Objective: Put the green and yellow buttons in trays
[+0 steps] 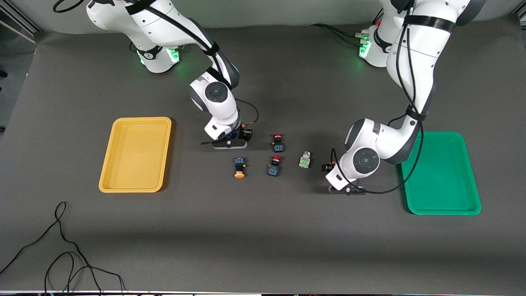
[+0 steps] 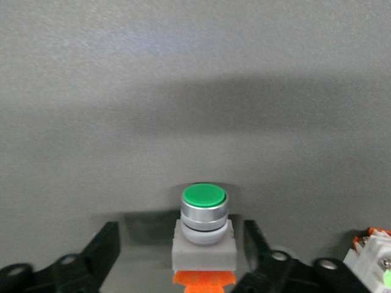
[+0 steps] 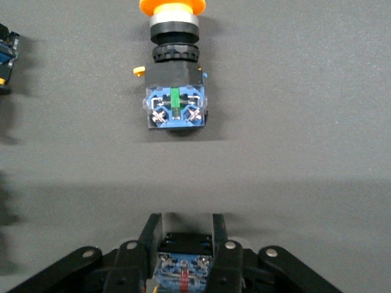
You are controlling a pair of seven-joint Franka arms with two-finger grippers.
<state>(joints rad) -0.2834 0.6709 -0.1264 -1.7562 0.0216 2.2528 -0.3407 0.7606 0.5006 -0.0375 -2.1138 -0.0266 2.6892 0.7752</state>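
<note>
While the right gripper [image 3: 182, 244] clamps a dark switch low on the table, the left gripper [image 2: 204, 256], fingers spread around the green button [image 2: 204, 220], should close squarely before lifting toward the green tray [image 1: 472, 164].

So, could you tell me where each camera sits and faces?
Front view: high across the table, facing both arms' bases.
Left wrist view: on the left arm, looking past the open left gripper at the green button.
Right wrist view: on the right arm, over the right gripper, shut on a dark switch.
Front and right wrist views share the yellow-capped button.
</note>
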